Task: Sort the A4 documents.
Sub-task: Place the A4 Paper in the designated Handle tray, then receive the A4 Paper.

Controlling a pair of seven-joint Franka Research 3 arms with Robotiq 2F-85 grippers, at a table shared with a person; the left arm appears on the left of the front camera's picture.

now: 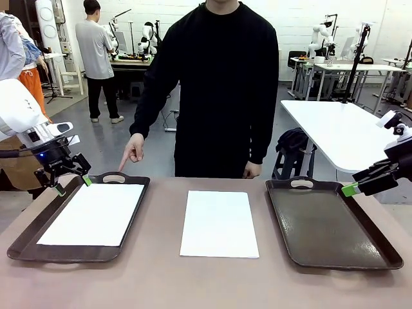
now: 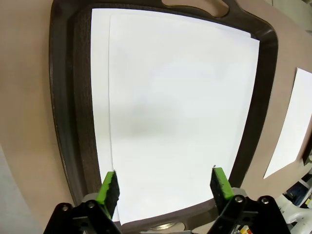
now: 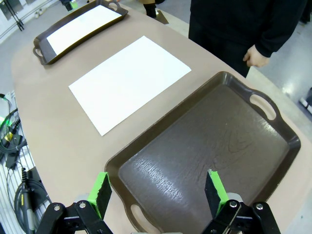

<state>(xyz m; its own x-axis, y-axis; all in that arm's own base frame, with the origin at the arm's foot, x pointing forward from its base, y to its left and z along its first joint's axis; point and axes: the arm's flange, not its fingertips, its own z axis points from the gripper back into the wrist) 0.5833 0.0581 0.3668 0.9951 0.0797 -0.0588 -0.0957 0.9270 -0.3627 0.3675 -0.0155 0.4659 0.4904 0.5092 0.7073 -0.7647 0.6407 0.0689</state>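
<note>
A4 documents point(image 2: 180, 112) under left gripper point(image 2: 164, 176)

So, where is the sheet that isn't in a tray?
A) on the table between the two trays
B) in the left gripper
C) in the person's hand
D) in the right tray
A: the loose sheet lies flat on the table between the left tray and the bare right tray.

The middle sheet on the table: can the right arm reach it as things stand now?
Probably yes. The middle sheet lies flat on bare table with nothing on it, the right gripper is open, and only the low, empty right tray lies between them. The person's nearer hand is at the far edge.
</note>
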